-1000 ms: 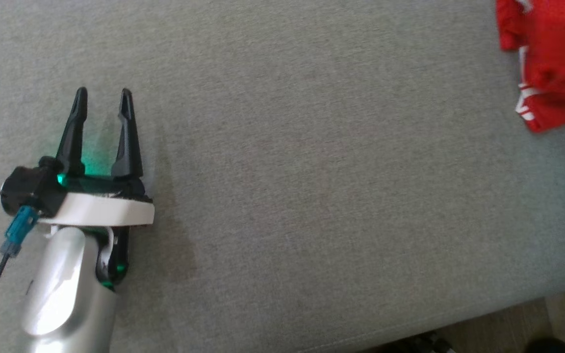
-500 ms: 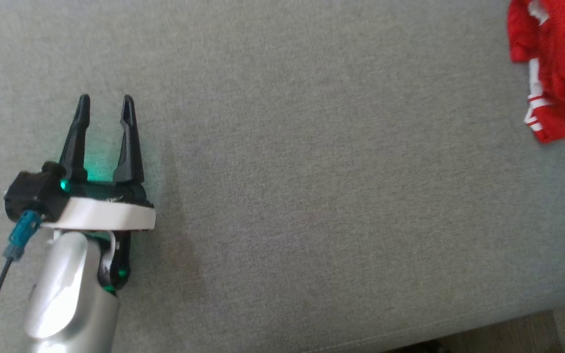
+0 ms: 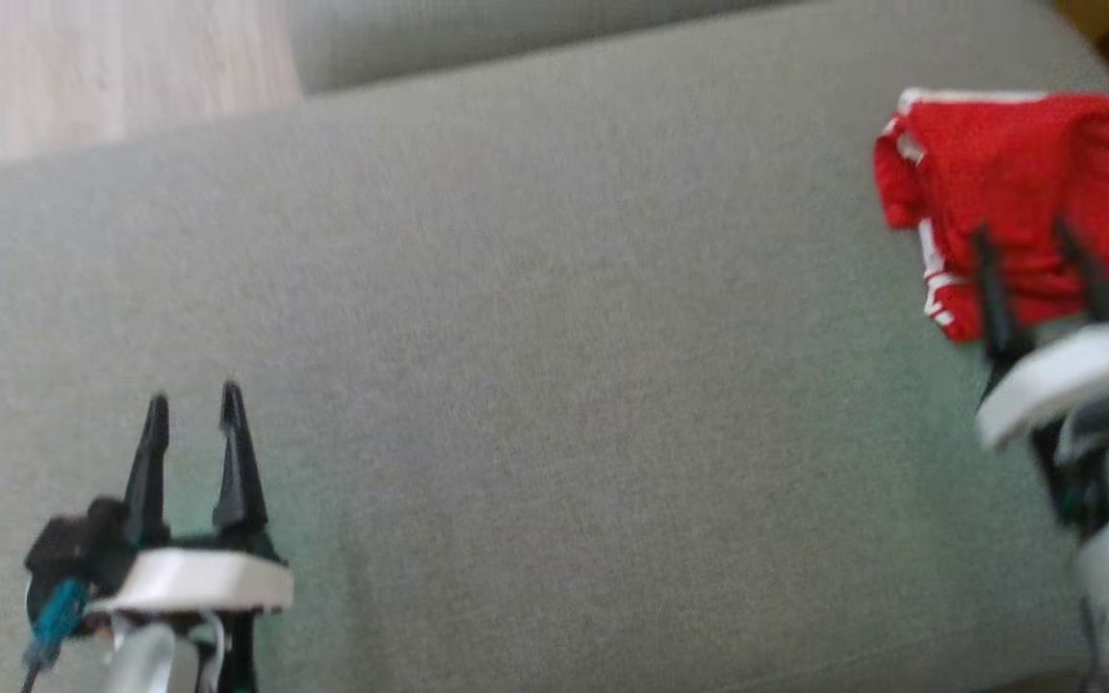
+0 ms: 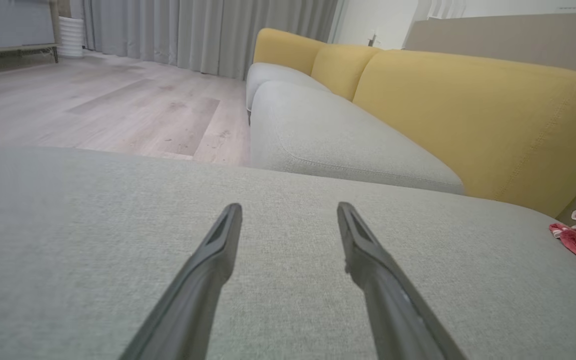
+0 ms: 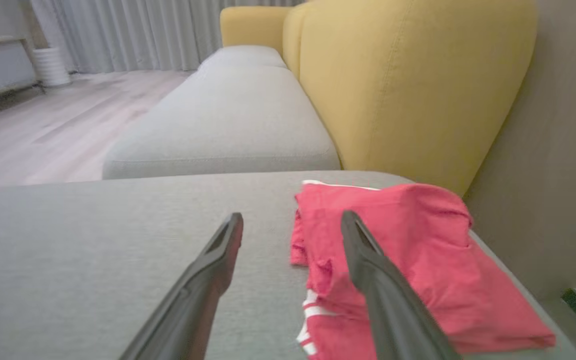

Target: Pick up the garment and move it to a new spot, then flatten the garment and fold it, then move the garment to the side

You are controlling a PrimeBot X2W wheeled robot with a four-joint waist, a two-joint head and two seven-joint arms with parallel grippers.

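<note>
Head view: the garment [image 3: 1017,164], red with white stripes, lies just ahead of the right gripper [image 3: 1024,241]. The fingers overlap its near edge, and the picture is blurred there.
Right gripper: jaws apart, nothing between them. In the right wrist view one finger crosses over the cloth and the other stands beside it over bare seat [image 3: 554,337]. I cannot tell whether the finger is touching the cloth or just above it.
Left gripper [image 3: 193,399]: jaws apart and empty, low over bare seat, with the garment well away to its right.
Garment state: a compact, roughly folded bundle, not spread flat, close to the yellow backrest [image 5: 408,75] beyond the right gripper.
Step, as I judge it: the bundle looks folded and set to the side, so the right gripper is at the point of letting go and backing off.
Doing it well: lift first, then draw back along the fingers' own line, because a sideways drag could catch the near edge and open the fold. Keep the jaws wide till clear. The left gripper has no part in this.
Risk: the loose striped hem nearest the finger may snag.
Containers: none that I can make out; the garment rests straight on the seat, in nothing.
</note>
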